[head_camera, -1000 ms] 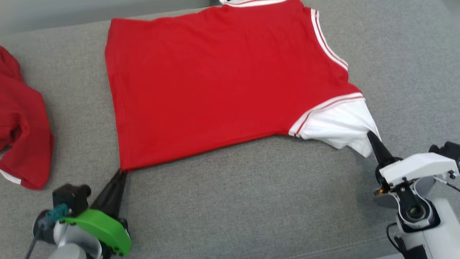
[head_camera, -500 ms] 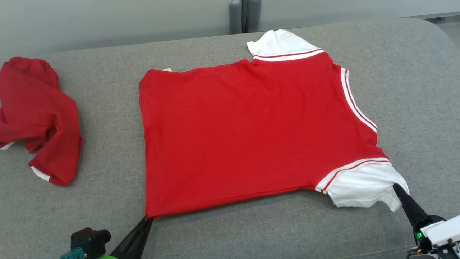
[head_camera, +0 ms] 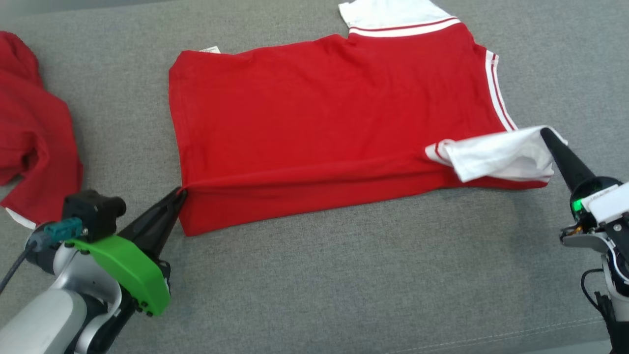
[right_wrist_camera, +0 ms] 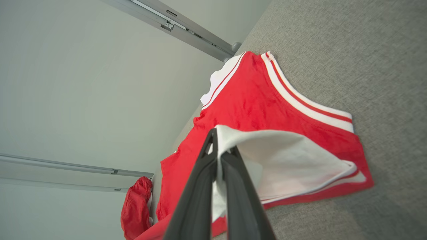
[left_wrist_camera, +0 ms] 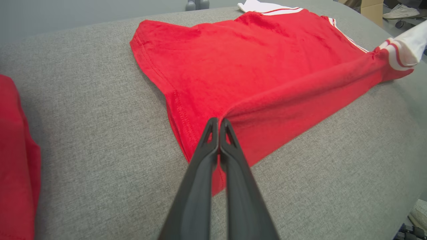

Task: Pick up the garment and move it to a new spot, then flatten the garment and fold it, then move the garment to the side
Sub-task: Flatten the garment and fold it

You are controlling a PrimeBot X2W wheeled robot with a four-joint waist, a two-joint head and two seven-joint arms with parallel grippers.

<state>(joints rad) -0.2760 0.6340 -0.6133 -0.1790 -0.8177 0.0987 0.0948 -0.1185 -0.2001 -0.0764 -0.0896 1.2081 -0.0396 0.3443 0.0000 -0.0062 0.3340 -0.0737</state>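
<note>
we grip the shirt (head_camera: 319, 113), spread on the cushion (head_camera: 344, 275): left fingers (head_camera: 155, 223) clamp its hem (head_camera: 192, 195), right fingers (head_camera: 565, 160) its white sleeve (head_camera: 496, 155). it seems light and limp; corners and seams hold best.

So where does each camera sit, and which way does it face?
Head: up top, facing down at the red, white-sleeved shirt on the grey fabric cushion; left gripper and right gripper show.
Left wrist: looks along its fingers pinching the red hem.
Right wrist: along its fingers pinching the white sleeve.
All share the shirt.
</note>
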